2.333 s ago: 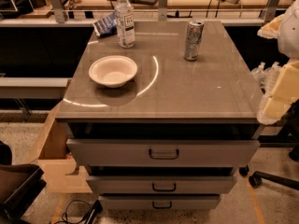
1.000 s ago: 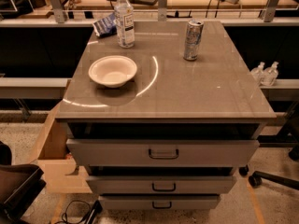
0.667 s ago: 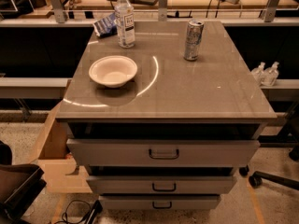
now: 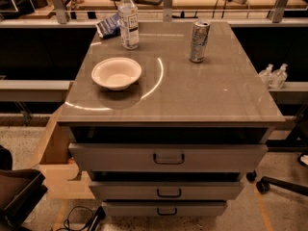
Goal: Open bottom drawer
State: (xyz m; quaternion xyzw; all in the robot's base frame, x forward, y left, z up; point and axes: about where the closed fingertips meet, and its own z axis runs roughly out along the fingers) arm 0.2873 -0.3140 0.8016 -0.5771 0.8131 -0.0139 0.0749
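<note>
The grey cabinet has three drawer fronts below its top [image 4: 202, 95]. The bottom drawer [image 4: 166, 209] is the lowest and narrowest front, near the bottom edge of the camera view, with a small dark loop handle [image 4: 167, 211]. Its front sits furthest back of the three, and none of its inside shows. The middle drawer [image 4: 166, 190] and the top drawer [image 4: 168, 158] stick out further above it. The gripper is out of view; no arm shows in the frame.
On the cabinet top stand a white bowl [image 4: 116, 73], a water bottle [image 4: 128, 19], a drink can [image 4: 199, 41] and a blue packet [image 4: 108, 26]. A cardboard box [image 4: 55, 162] sits at the left. A chair base with casters [image 4: 274, 183] is at the right.
The arm's pale casing that showed at the right edge 2.3 s ago has left the view. The drawers and the objects on top have not moved.
</note>
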